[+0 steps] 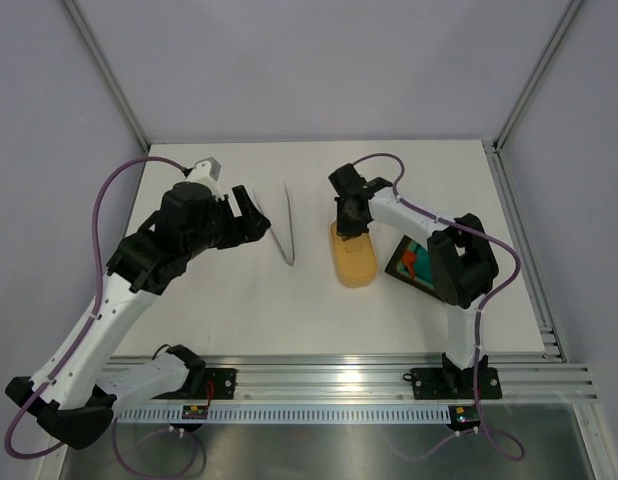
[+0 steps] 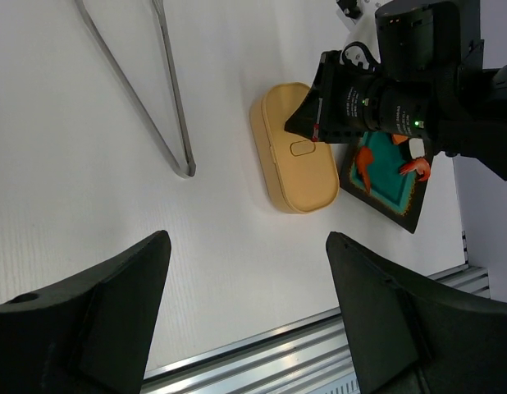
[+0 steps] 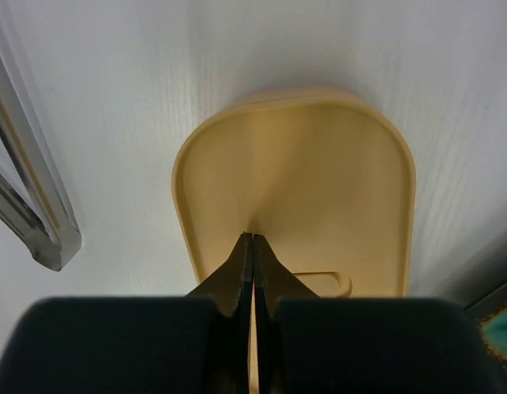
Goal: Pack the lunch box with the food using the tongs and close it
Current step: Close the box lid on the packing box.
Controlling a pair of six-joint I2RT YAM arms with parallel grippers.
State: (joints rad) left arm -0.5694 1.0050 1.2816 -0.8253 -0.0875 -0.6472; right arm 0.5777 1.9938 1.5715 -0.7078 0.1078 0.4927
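Note:
The orange-tan lunch box (image 1: pixel 354 262) lies mid-table with its flat lid on top (image 2: pixel 303 164). My right gripper (image 1: pixel 351 232) is shut, with nothing between its jaws, and its joined tips (image 3: pixel 253 236) rest on the lid (image 3: pixel 319 180) near its small tab. The silver tongs (image 1: pixel 285 232) lie flat on the table left of the box (image 2: pixel 159 107), held by nothing. My left gripper (image 1: pixel 257 222) hovers left of the tongs, open and empty (image 2: pixel 247 246). Small orange (image 2: pixel 364 162) and red (image 2: pixel 415 167) food pieces lie in the tray to the right of the box.
A black square tray (image 1: pixel 401 262) with a teal inside sits right of the box, partly under the right arm (image 2: pixel 401 217). An aluminium rail (image 1: pixel 339 380) runs along the near table edge. Grey walls enclose the white table.

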